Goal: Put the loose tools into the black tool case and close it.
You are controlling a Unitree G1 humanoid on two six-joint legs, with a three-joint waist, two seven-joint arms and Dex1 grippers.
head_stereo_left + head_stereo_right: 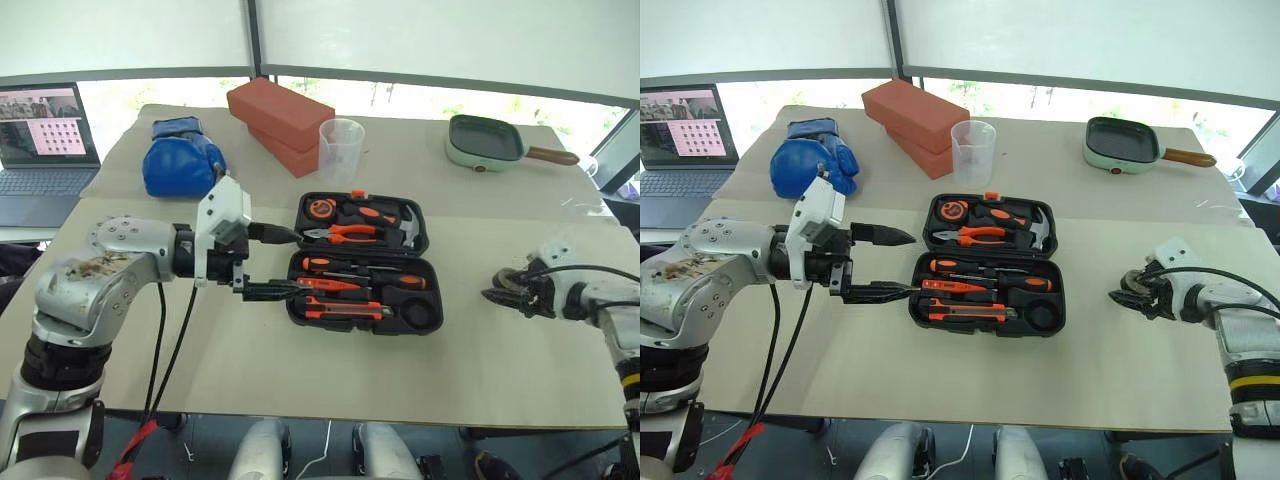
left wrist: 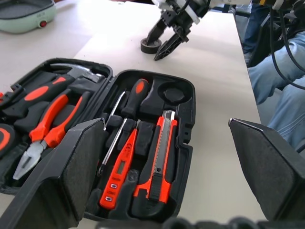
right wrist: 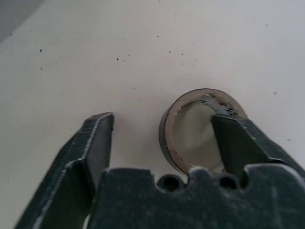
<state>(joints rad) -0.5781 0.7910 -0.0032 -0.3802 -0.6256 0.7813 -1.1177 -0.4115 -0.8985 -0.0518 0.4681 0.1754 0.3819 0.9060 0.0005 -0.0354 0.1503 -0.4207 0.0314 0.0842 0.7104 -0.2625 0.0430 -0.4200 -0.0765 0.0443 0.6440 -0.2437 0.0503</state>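
We see the case (image 1: 360, 262) lying open at the middle of the table (image 1: 480, 360), its lid half at 12 o'clock and its tray half at 6. In the tray lie the slim tools: a screwdriver (image 2: 134, 97) with a black-orange handle, a thin orange tester (image 2: 119, 167) with a steel shaft, and a knife (image 2: 159, 162), side by side in their slots. A round slot (image 1: 421, 314) at the tray's 4 o'clock corner holds nothing. The lid half carries pliers (image 1: 345, 233), a hammer (image 2: 71, 72) and a tape measure (image 1: 320, 209).

Our left gripper (image 1: 885, 265) hangs at 9 o'clock from the case, just beside its edge, fingers spread wide with nothing between them; the lower finger's tip reaches the tray's rim in the head views.

At 3 o'clock from the case, well apart from it, our right gripper (image 3: 162, 143) is down at a roll of tape (image 3: 200, 129) lying flat on the table. One finger (image 3: 238, 143) sits inside the ring's hole, the other (image 3: 93, 143) outside, with bare table between that finger and the roll. The jaws are parted and not clamped on it.

At 11 o'clock from the case sit a glove (image 1: 180, 158), bricks (image 1: 280, 112) and a beaker (image 1: 340, 142); a pan (image 1: 487, 142) is at 1 o'clock, a laptop (image 1: 45, 150) off the table at 10.
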